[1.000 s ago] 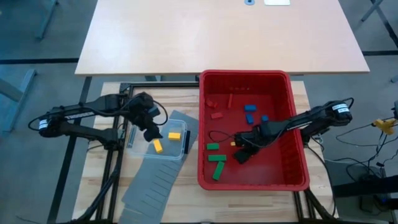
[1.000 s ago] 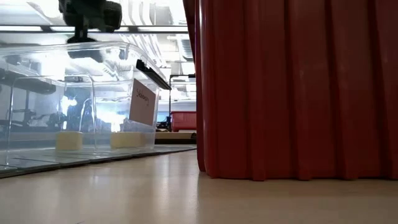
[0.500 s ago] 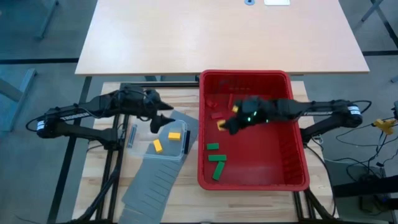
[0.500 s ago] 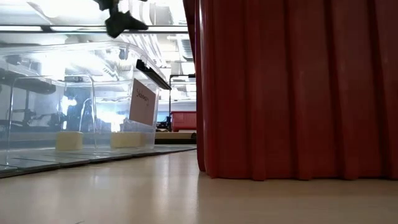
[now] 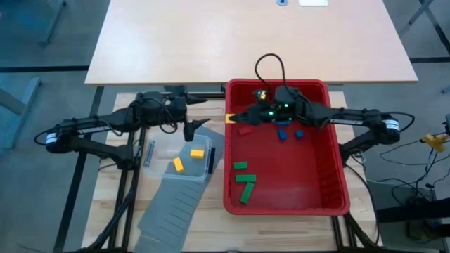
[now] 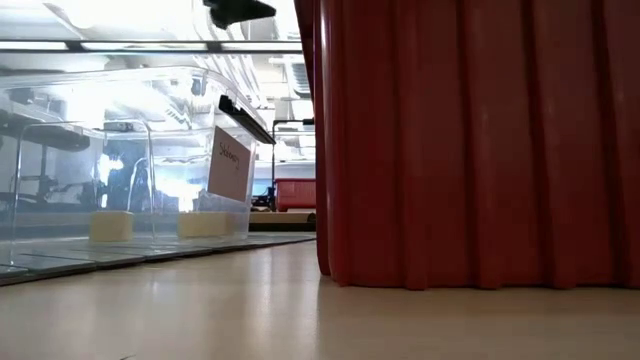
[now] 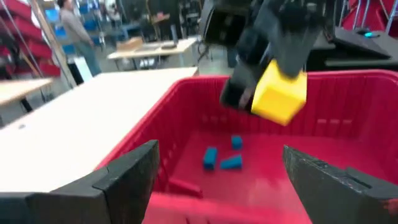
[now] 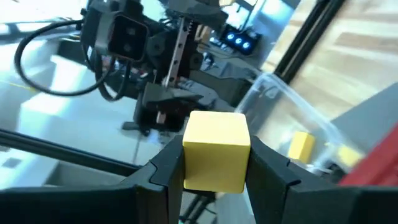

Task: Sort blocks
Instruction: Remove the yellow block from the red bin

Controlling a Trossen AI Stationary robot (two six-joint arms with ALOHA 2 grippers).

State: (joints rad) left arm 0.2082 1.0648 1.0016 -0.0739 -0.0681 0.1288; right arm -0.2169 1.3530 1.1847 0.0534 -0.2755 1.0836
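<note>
My right gripper [image 5: 233, 117] is shut on a yellow cube [image 8: 216, 155], one of the blocks, high over the left rim of the red bin [image 5: 337, 183]. The left wrist view also shows the cube [image 7: 280, 92]. My left gripper [image 5: 194, 127] hangs open and empty over the far edge of the clear tub [image 5: 160, 151], facing the cube. Two yellow blocks [image 5: 197, 152] [image 5: 178, 165] lie on the tub's floor. Green blocks [image 5: 245, 180], blue blocks [image 5: 283, 132] and a red block [image 5: 245, 130] lie on the bin's floor. My right gripper pinches the yellow cube between its two fingers [image 8: 166, 169], one on each of two opposite side faces [image 8: 191, 163]. The fingers lie about level and point toward the table's left. The cube is lifted clear, above the bin's rim, one face turned toward the left arm.
Grey slotted divider panels [image 5: 174, 205] lie under and in front of the tub. The bin's tall red wall [image 6: 470, 140] stands right of the tub [image 6: 120, 160] in the low view. A light wooden table [image 5: 246, 39] stands beyond the work table.
My right gripper has risen from the bin's floor with the yellow cube, swung toward the bin's far left rim and tipped from pointing down to about level. My left gripper has risen off the tub toward the far edge and tipped up level, still open.
</note>
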